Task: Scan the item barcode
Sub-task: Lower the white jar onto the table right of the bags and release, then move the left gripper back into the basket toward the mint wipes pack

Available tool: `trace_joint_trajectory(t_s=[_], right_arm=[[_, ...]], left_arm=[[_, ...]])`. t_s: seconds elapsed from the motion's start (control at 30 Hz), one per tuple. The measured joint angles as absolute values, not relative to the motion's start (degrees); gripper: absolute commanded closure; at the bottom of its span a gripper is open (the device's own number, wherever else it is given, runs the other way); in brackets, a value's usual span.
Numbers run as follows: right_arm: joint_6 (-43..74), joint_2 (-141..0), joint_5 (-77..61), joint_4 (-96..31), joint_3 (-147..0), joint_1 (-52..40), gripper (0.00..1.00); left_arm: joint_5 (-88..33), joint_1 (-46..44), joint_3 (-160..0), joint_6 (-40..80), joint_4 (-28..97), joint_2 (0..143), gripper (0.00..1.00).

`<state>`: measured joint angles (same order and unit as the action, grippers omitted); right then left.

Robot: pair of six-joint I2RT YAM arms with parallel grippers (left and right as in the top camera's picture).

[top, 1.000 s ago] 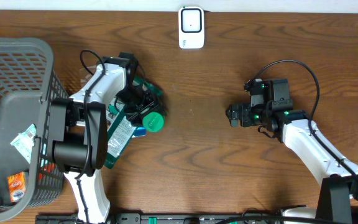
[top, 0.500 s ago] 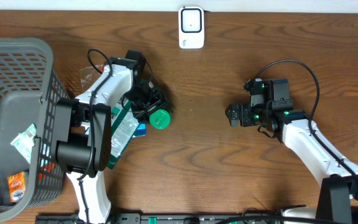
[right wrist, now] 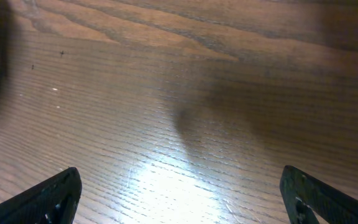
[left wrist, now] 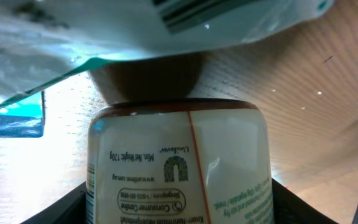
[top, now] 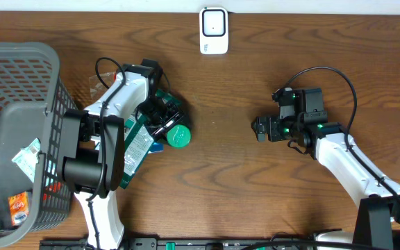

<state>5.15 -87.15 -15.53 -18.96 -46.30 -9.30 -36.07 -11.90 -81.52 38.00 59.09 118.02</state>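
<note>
My left gripper (top: 162, 119) is shut on a jar with a green lid (top: 179, 136), held just above the table with the lid pointing up. In the left wrist view the jar's white printed label (left wrist: 176, 168) fills the gap between the black fingers (left wrist: 67, 208). No barcode shows on the jar's visible side. The white scanner (top: 214, 30) stands at the table's far edge, well beyond the jar. My right gripper (top: 258, 129) is open over bare wood, its fingertips (right wrist: 55, 196) wide apart with nothing between them.
A grey mesh basket (top: 19, 76) with packets inside fills the left side. A white and teal pouch (top: 134, 147) and a small blue item (top: 156, 146) lie under the left arm. Black bars are printed on the pouch (left wrist: 191, 12) above the jar.
The left gripper has shifted the jar slightly to the right. The right arm has not moved.
</note>
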Motion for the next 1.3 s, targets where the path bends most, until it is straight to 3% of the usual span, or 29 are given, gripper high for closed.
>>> trace_joint_trajectory(t_s=[0.07, 0.13, 0.37, 1.03, 1.3], right_arm=[[5.1, -87.2, -15.7, -18.9, -46.3, -9.3, 0.01], [5.1, -87.2, -15.8, -18.9, -46.3, -9.3, 0.01], [5.1, -87.2, -15.9, -18.8, -46.3, -9.3, 0.01], [5.1, -87.2, -16.1, -18.8, -46.3, -9.3, 0.01], [5.1, -87.2, -16.1, -18.8, -46.3, -9.3, 0.01]], left_arm=[[-36.1, -11.9, -81.5, 38.7, 58.0, 118.0, 0.50], [-36.1, -11.9, -81.5, 39.0, 57.3, 118.0, 0.39], [-36.1, -11.9, -81.5, 39.4, 56.5, 118.0, 0.18], [-35.9, -11.9, -81.6, 39.2, 53.7, 118.0, 0.17], [-26.0, -12.2, -88.9, 37.5, 53.0, 117.2, 0.16]])
